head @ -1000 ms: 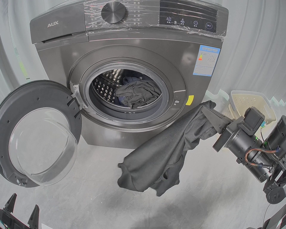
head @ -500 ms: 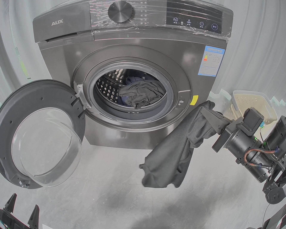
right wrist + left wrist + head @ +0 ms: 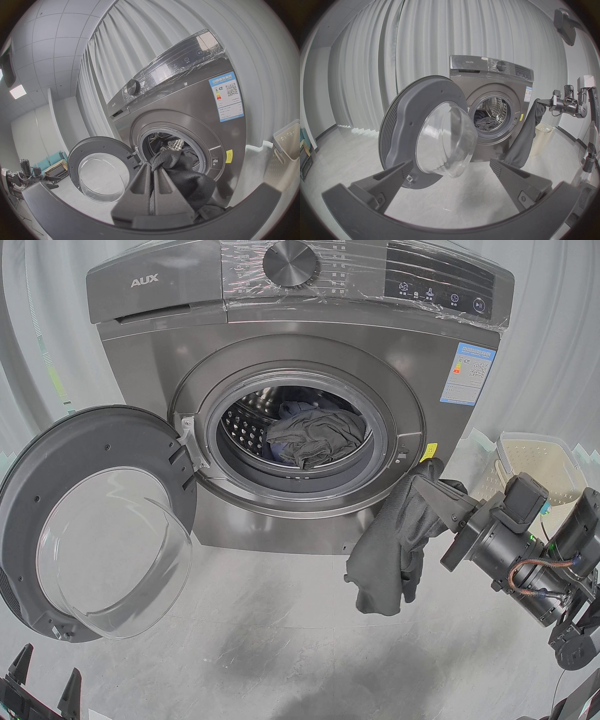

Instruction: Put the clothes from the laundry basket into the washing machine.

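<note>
A grey front-loading washing machine [image 3: 300, 359] stands with its round door [image 3: 94, 521] swung wide to the left. Dark clothes [image 3: 315, 437] lie in the drum. My right gripper [image 3: 426, 485] is shut on a dark grey garment [image 3: 390, 546], just right of and below the drum opening. The garment hangs down in front of the machine's lower right corner. From the right wrist the fingers [image 3: 165, 187] pinch the garment [image 3: 190, 184]. My left gripper [image 3: 51, 662] sits low at the near left, open, with nothing between its fingers [image 3: 515, 178].
A cream laundry basket [image 3: 537, 459] stands on the floor right of the machine, behind my right arm. The open door juts out over the floor on the left. Bare grey floor lies in front of the machine. Curtains hang behind.
The camera has shifted, so the machine sits further right in view. The hanging garment has swung in from the left and now hangs more nearly straight below my right gripper.
</note>
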{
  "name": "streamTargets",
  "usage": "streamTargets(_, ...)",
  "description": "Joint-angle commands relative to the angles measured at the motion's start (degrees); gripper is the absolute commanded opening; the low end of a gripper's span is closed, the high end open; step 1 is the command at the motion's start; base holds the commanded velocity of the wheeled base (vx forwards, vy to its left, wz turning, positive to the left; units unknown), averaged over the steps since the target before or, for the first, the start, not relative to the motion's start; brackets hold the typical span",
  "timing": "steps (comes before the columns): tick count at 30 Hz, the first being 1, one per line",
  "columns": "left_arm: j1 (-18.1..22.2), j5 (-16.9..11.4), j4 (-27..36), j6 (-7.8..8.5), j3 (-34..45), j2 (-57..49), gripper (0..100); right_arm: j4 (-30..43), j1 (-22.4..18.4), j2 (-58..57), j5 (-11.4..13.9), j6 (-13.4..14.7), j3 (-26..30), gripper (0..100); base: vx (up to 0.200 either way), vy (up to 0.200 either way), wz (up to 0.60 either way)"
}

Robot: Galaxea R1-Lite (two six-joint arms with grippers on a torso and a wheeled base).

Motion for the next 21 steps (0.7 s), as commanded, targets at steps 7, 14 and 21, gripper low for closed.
streamTargets(7,0.18,-0.52,-0.05,1.85,0.84,-1.04,100,-0.41,2.96,3.64,-1.71,0.78,-4.25,0,0.0,0.0,0.0)
streamTargets(14,0.09,-2.28,-0.58,3.96,0.92,-1.04,100,-1.11,7.09,9.0,-2.15,1.4,-6.79,0,0.0,0.0,0.0)
streamTargets(21,0.09,-2.72,-0.75,3.87,1.01,-1.04,100,-5.07,8.14,13.84,-2.68,3.24,-11.8,0,0.0,0.0,0.0)
